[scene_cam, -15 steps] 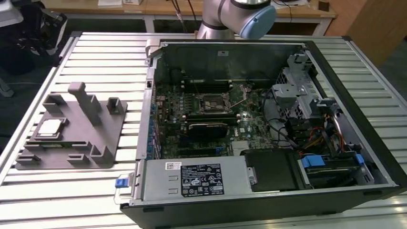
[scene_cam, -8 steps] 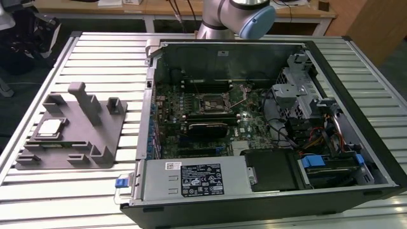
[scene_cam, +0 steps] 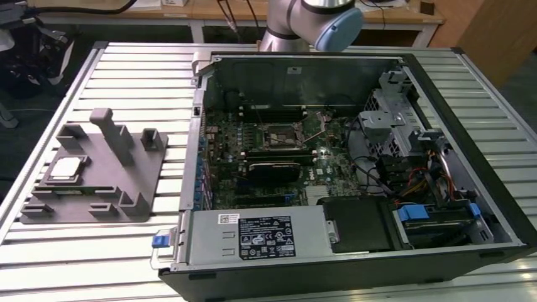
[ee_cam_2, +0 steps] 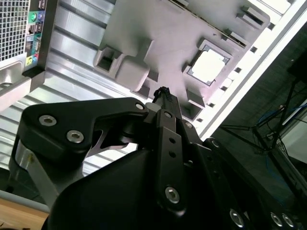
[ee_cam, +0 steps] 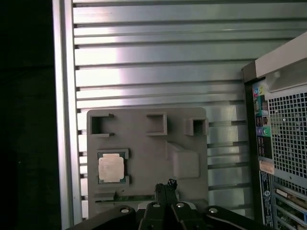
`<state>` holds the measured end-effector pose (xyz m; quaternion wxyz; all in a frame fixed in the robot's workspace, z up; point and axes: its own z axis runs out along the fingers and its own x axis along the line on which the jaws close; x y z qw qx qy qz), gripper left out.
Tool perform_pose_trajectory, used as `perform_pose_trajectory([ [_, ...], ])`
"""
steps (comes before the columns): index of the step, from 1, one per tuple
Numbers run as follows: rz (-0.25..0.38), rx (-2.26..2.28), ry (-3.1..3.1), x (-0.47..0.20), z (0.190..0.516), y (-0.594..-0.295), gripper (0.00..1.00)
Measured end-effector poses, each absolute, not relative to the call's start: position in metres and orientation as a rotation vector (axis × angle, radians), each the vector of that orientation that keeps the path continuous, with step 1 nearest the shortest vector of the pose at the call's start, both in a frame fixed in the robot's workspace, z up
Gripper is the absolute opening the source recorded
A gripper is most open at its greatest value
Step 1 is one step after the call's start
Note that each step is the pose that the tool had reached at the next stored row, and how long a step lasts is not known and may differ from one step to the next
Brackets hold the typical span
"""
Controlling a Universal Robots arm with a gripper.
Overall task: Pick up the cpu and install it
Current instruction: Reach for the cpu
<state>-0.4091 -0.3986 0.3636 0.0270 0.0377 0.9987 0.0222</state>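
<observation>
The cpu (ee_cam: 112, 167) is seated flat, shiny top up, in a framed pocket of the grey fixture plate (ee_cam: 144, 134), near the plate edge that runs along the slatted table's (scene_cam: 126, 75) rim. Its sides are aligned with the plate's. Being nearly square, no long axis can be told. The space above it is left free. The gripper (ee_cam: 166, 184), fingertips pressed together and empty, is held above the plate, apart from the cpu. The open computer case (scene_cam: 336, 264) is set beside the plate's opposite edge.

Your small silver-topped square cpu (ee_cam: 112, 167) sits in the grey plastic fixture plate (ee_cam: 144, 143); black gripper (ee_cam: 166, 186), fingers together, hangs clear.
</observation>
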Motion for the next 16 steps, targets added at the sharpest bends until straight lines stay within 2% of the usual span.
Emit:
perform_pose_trajectory([
  [16, 0.069, 0.116, 3.084, -0.425, 0.335, -0.399, 0.11],
])
